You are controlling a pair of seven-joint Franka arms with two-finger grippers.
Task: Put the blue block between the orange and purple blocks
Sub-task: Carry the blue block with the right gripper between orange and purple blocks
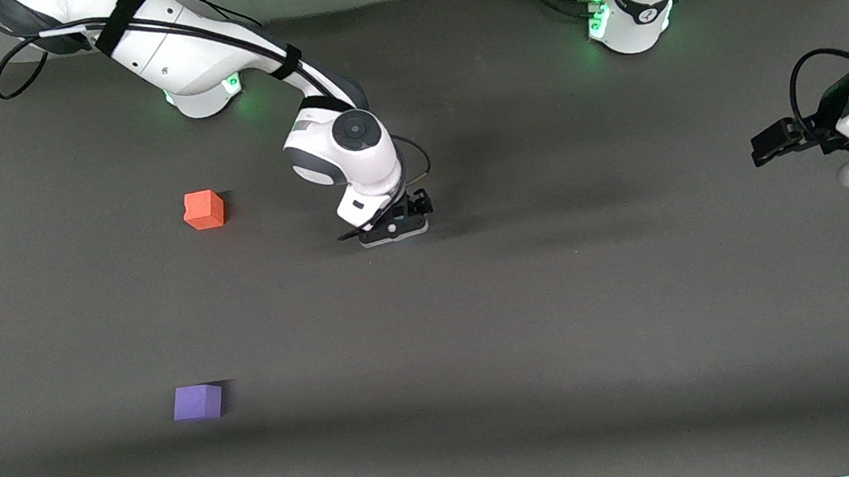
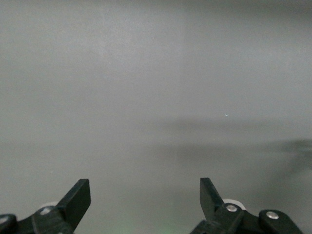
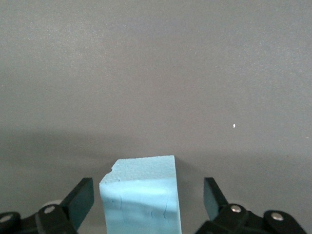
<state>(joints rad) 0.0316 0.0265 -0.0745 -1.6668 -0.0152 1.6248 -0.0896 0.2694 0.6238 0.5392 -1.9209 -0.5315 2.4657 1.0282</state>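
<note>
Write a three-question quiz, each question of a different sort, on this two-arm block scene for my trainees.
1. True or false: the right gripper has its fingers spread, one on each side of the blue block.
2. Which block lies nearer the front camera: A the orange block, B the purple block?
3. Fill in: the left gripper holds ____.

Key: 1 true; 2 B; 3 nothing, since it waits open at the left arm's end of the table.
</note>
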